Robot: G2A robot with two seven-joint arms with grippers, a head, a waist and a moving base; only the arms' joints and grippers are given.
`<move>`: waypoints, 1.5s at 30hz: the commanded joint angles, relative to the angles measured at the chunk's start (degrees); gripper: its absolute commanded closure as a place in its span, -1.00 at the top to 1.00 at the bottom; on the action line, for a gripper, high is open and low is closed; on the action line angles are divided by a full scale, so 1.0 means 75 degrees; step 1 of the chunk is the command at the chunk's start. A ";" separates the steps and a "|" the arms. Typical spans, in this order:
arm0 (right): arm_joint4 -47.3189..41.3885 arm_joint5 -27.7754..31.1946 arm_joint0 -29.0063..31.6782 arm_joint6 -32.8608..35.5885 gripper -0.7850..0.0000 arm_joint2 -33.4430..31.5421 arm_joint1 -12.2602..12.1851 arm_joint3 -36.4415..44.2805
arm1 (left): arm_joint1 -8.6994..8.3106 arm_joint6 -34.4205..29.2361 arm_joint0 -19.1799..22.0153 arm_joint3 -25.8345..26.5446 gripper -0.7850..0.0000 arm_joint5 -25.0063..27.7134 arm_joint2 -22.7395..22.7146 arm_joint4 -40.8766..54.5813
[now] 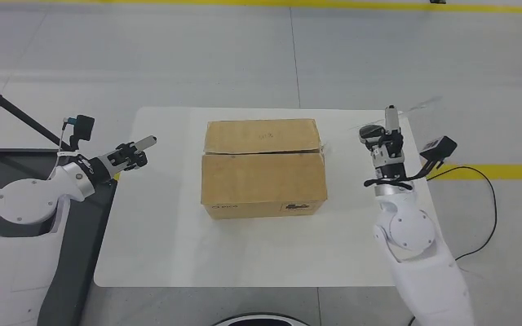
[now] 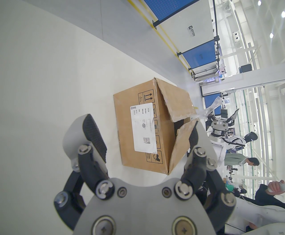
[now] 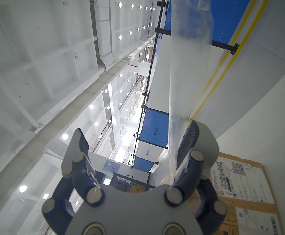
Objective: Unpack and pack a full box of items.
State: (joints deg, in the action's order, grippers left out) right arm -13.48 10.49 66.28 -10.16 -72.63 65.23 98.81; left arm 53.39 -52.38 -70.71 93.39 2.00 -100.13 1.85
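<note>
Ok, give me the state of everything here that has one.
cardboard box, top flaps folded down but gaping slightly
left gripper, open, empty
right gripper, open
clear plastic strip, standing up against one pad of the right gripper

White table [image 1: 163, 244] with rounded corners, standing on a grey floor [image 1: 163, 57]. Yellow floor line [image 1: 326, 5] runs past the far side; a second yellow stripe [image 1: 489, 172] lies to the right. Black cable [image 1: 494, 208] curves over the floor near that stripe. A thin black pole [image 1: 28, 120] slants at left. Background: blue panels [image 2: 200, 57] on black frames, ceiling lights [image 3: 124, 20] in rows.
</note>
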 commanded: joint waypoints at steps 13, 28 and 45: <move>0.0269 0.0001 -0.0062 0.0272 1.00 0.0111 0.0170 0.0288 | 0.0000 0.0000 0.0000 0.0000 1.00 0.0000 0.0000 0.0000; 0.0258 0.0099 -0.0093 0.0696 1.00 0.0385 0.0367 0.0272 | 0.0000 0.0000 0.0000 0.0000 1.00 0.0000 0.0000 0.0000; 0.0296 0.0330 -0.0342 0.1215 1.00 0.0722 0.0592 0.0036 | 0.0000 0.0000 0.0000 0.0000 1.00 0.0000 0.0000 0.0000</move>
State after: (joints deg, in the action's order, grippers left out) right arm -11.14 12.87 63.71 -1.19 -67.26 69.60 99.10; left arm 53.39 -52.38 -70.71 93.39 2.00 -100.13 1.85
